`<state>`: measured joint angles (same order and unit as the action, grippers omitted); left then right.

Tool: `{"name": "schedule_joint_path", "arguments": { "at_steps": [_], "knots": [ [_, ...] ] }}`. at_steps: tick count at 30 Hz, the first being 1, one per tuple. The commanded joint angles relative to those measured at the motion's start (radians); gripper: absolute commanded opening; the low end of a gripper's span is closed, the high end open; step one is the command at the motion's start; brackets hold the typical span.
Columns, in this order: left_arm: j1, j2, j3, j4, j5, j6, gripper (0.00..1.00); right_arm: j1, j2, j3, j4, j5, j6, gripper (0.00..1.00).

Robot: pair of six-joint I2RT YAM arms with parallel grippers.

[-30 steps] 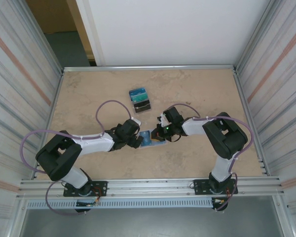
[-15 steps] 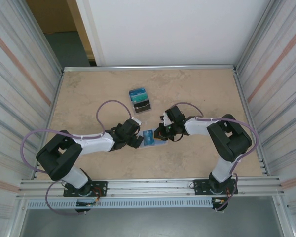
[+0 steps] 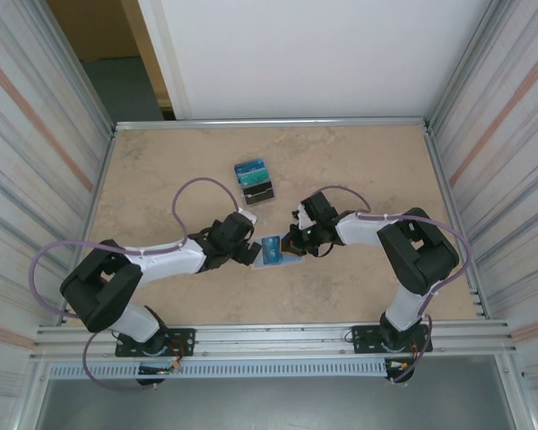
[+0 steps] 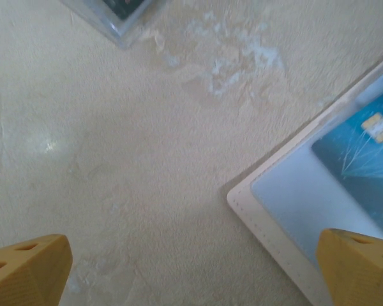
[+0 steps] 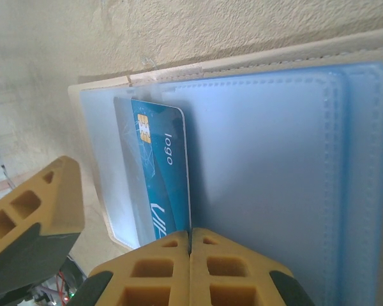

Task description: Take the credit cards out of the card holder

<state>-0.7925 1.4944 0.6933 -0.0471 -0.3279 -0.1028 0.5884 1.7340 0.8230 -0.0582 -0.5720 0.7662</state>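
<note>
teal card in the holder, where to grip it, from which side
Grip the teal card at its chip end, coming low over the card holder edge beside it. It is held face up over the lining, so from above a gripper likely meets only its face.

My left gripper [image 4: 193, 258] sits low with its fingers spread wide apart. My right gripper [image 5: 190, 268] has its fingertips pressed together. Both reach inward, their tips near each other.

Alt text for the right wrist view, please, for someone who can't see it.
The right gripper pinches the end of a teal chip card, partly out of a pale-blue pocket in the open card holder on a beige table.
</note>
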Motion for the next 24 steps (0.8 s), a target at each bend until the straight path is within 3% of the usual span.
{"name": "schedule_joint_path", "arguments": {
  "at_steps": [1,8,24],
  "knots": [
    [-0.006,-0.012,0.039,0.018,0.019,0.021,0.99,-0.004,-0.025,0.003,-0.035,0.02,-0.027,0.0],
    [-0.049,0.074,0.085,0.01,-0.009,0.058,0.99,-0.003,-0.027,0.003,-0.04,0.019,-0.031,0.0],
    [-0.051,0.153,0.086,-0.031,-0.018,0.07,0.99,-0.011,-0.076,0.002,-0.1,0.047,-0.052,0.0]
  ]
}}
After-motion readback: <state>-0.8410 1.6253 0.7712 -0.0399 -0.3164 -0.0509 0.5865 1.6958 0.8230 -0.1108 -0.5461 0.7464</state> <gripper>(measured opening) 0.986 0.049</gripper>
